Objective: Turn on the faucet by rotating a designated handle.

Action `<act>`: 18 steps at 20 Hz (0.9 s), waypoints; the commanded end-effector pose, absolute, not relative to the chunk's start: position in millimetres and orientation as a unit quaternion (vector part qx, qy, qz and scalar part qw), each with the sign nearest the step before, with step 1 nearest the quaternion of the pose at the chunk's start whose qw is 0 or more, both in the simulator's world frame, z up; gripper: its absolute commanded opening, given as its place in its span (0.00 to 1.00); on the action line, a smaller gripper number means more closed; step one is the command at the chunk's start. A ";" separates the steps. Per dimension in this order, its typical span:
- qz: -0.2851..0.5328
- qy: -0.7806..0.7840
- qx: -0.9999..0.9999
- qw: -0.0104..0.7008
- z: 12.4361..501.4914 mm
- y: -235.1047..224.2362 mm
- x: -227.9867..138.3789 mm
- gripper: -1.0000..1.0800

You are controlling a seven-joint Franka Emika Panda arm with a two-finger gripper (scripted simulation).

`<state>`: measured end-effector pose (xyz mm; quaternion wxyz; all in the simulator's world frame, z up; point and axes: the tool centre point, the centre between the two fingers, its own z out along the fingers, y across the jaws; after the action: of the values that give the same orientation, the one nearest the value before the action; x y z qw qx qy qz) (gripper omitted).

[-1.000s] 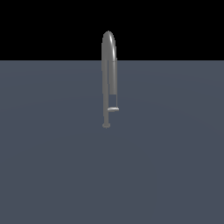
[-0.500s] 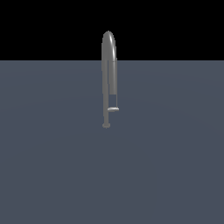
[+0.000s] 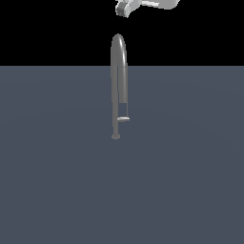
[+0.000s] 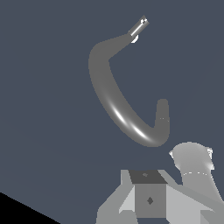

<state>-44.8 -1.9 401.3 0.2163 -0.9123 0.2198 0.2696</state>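
Note:
The faucet stands upright on the flat grey floor, a tall thin grey fixture with an arched top and a small round base. Low on its stem the handle sticks out as a short light stub toward the exterior view's right. My gripper shows only partly at the top edge, above the arch and clear of it. The wrist view looks down on the curved faucet and the handle. Part of the gripper body is in that view, but its fingers are hidden.
A flat dark grey floor spreads around the faucet, with black background above it. A pale arm link shows beside the gripper body in the wrist view.
The arm's end has come into the exterior view at the top edge, above the faucet; earlier it was out of view. The faucet and handle look unchanged.

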 end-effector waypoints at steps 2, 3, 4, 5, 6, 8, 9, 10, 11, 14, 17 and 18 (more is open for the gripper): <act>0.296 0.241 -0.893 0.238 386.2 -4.9 -27.9 0.00; 0.303 0.246 -0.888 0.244 381.6 -5.7 -23.3 0.00; 0.311 0.252 -0.882 0.250 376.9 -6.6 -18.7 0.00; 0.318 0.258 -0.876 0.256 372.1 -7.5 -14.3 0.00; 0.325 0.264 -0.869 0.262 367.2 -8.3 -9.8 0.00; 0.340 0.276 -0.856 0.274 357.0 -10.1 -1.1 0.00; 0.348 0.282 -0.849 0.281 351.8 -10.9 3.1 0.00; 0.355 0.288 -0.842 0.287 346.4 -11.8 7.3 0.00; 0.363 0.294 -0.835 0.293 340.8 -12.6 11.4 0.00; 0.385 0.312 -0.811 0.312 323.4 -15.1 23.2 0.00; 0.408 0.330 -0.785 0.330 304.6 -17.3 34.4 0.00; 0.415 0.336 -0.776 0.336 298.0 -18.0 38.0 0.00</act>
<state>32.5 -16.9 307.8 0.3268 -0.7895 0.3270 0.4036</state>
